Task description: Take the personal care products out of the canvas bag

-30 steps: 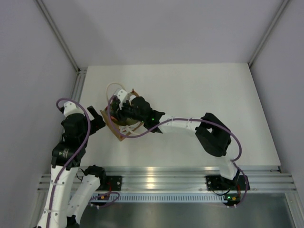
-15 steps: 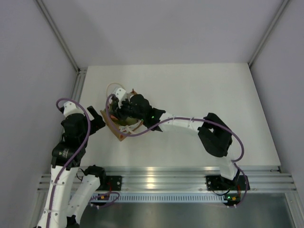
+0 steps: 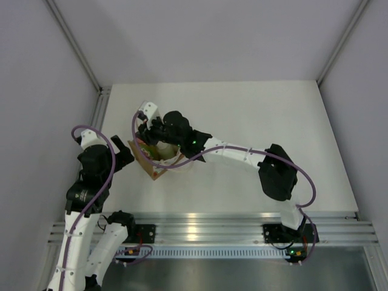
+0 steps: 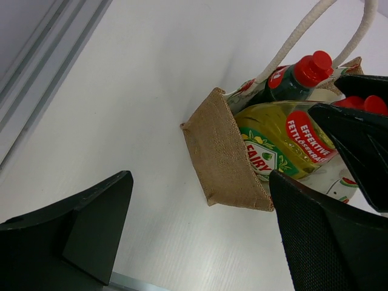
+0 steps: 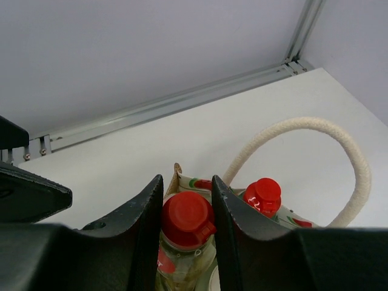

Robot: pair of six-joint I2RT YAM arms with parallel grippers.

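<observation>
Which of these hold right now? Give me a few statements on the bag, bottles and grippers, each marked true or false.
1. The right gripper is shut on the yellow bottle at its red cap. True.
2. The left gripper grips the canvas bag. False: it is open and holds nothing.
3. The dark green bottle sits inside the bag. True.
4. The rope handles are red. False: they are off-white.

Tan canvas bag with red-and-white patterned sides, tilted; a yellow bottle and a dark green bottle, both red-capped, protruded from its mouth.
</observation>
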